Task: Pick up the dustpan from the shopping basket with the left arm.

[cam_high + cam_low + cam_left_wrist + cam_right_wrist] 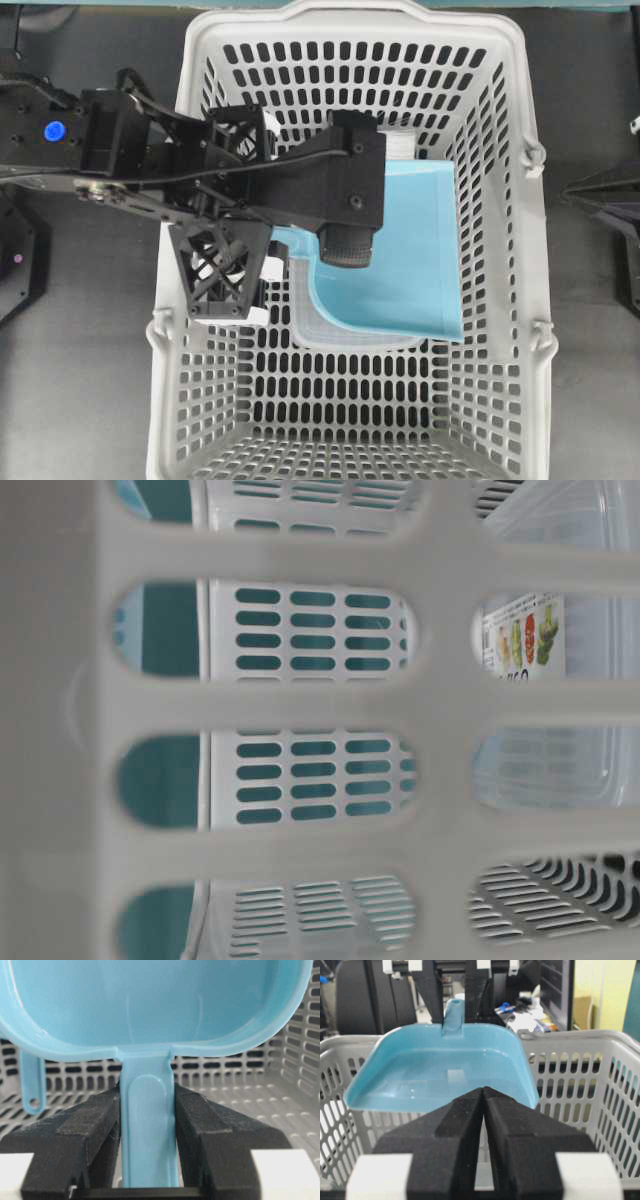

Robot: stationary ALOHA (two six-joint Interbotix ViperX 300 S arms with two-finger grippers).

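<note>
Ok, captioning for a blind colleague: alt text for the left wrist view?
The left gripper clamps the light blue dustpan by its handle, pan filling the top. Behind lies the grey slotted shopping basket.

The left arm (pixel 200 190) reaches rightward — its left gripper (pixel 147 1125) clamped — while the right gripper (pixel 484 1097) sits pressed together.

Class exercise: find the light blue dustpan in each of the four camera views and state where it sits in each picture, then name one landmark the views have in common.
Overhead: dustpan right of centre, inside the shopping basket.
Table-level: not visible; only basket walls and a clear plastic container.
Left wrist: pan fills the top; handle clamped by the left gripper.
Right wrist: upper centre, mostly below the rim.
Shared landmark: the basket's slotted grey walls.
</note>
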